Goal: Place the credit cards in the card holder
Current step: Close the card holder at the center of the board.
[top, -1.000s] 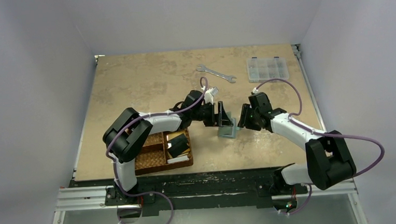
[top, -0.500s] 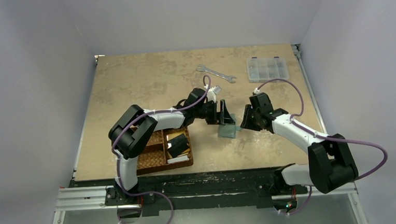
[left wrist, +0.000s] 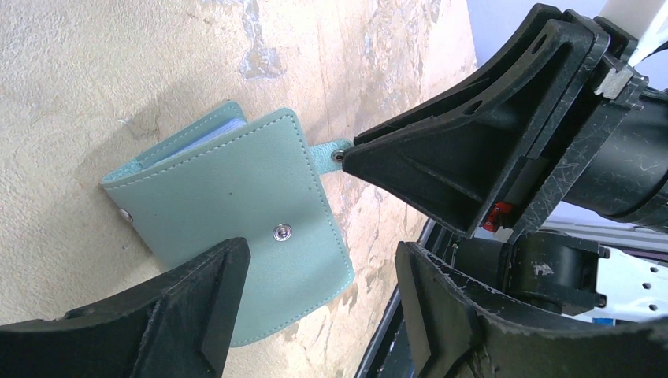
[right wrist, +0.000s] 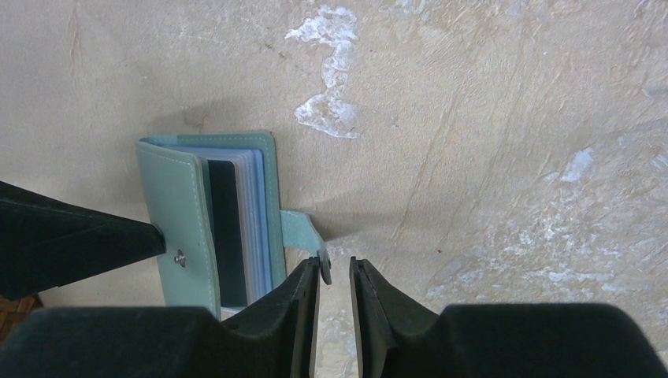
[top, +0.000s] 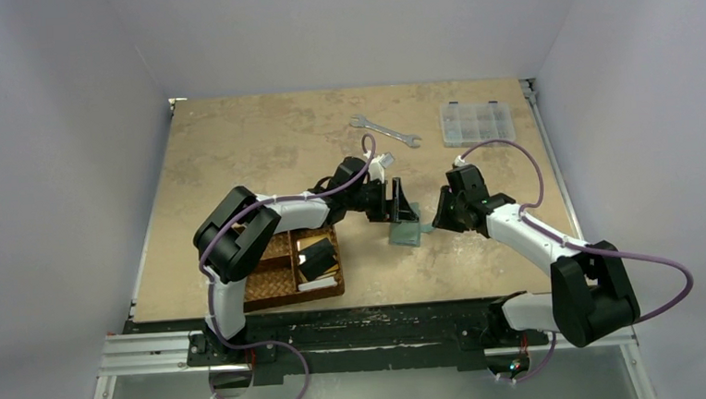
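Changed since a second ago: the left arm's elbow has swung rightward; the right gripper (right wrist: 335, 268) has drawn in onto the wallet's strap and its jaws have narrowed.

Hidden or unclear:
- Brown woven three-compartment basket (top: 290, 294), to the near left of the left gripper (left wrist: 319, 252). Its left part is covered by that arm.
- Small thin plastic credit cards (top: 316, 257) in the basket's right compartment. The black ones are plain; a white one and an orange-yellow edge are hard to separate from above.
- Small flat grey-green card holder (left wrist: 228, 213), half masked by both grippers in the top view. Its near edge is cut off behind the fingers in the right wrist view.

Position: the card holder lies on the mottled tan tabletop (top: 235, 151), just beneath the left gripper and beside the right one's tips. Its cover stands ajar, showing blue-grey sleeves and one dark card (right wrist: 224, 228). The strap tab reaches toward the right gripper.

Left gripper: jaws wide apart above the cover, holding nothing.

Right gripper: jaws a narrow slit apart. The tab's snap end sits in the slit against one finger, with bare table showing beside the other, so it is not clamped.

Beyond both grippers: a silver open-ended wrench (top: 384, 131) and a clear plastic compartment box (top: 477, 122).
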`<state>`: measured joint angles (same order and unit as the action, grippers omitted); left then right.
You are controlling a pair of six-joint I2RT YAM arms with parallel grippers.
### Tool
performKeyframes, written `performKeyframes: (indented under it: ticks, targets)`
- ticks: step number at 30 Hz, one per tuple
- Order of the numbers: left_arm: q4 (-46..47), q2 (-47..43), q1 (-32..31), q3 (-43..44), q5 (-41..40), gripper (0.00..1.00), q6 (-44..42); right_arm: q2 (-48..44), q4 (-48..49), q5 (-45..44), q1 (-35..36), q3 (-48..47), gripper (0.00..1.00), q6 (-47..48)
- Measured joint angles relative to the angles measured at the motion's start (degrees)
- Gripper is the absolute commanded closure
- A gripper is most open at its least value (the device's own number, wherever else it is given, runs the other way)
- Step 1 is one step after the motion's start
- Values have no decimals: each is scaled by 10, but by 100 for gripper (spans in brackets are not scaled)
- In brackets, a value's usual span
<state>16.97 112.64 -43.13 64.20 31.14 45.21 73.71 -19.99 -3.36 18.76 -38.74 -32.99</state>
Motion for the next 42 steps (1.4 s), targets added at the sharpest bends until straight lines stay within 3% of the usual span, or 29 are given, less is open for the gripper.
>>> performKeyframes:
  ticks: [19, 22, 23, 28, 34, 42]
  targets:
    - [1, 9, 0, 0, 4, 28, 0, -1, 0, 4, -4, 0, 86, 2]
    - [1, 10, 0, 0, 5, 28, 0, -4, 0, 5, -5, 0, 100, 3]
    - [1, 10, 0, 0, 5, 29, 0, -4, 1, 5, -5, 0, 100, 5]
    - [1, 18, 0, 6, 9, 38, 0, -5, 2, 13, -5, 0, 100, 8]
    - [4, 42, 0, 22, 15, 62, 2, -5, 14, 31, -7, 0, 100, 14]
    - [12, 49, 0, 14, 1, 81, 3, -5, 62, 96, -8, 10, 100, 28]
